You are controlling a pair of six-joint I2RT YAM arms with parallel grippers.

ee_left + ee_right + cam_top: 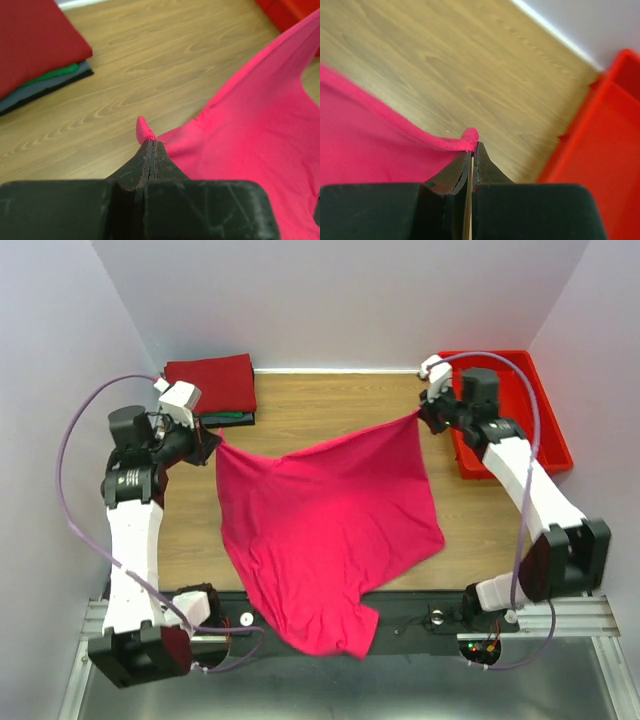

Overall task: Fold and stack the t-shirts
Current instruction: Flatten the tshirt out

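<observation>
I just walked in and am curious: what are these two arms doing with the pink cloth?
Two arms hold a pink t-shirt between them. The left pincer is shut on one corner, the right pincer on another, so that edge is stretched over the table while the rest drapes toward the near edge. The shirt is not folded yet. A stack of folded shirts lies at the far left corner.
</observation>
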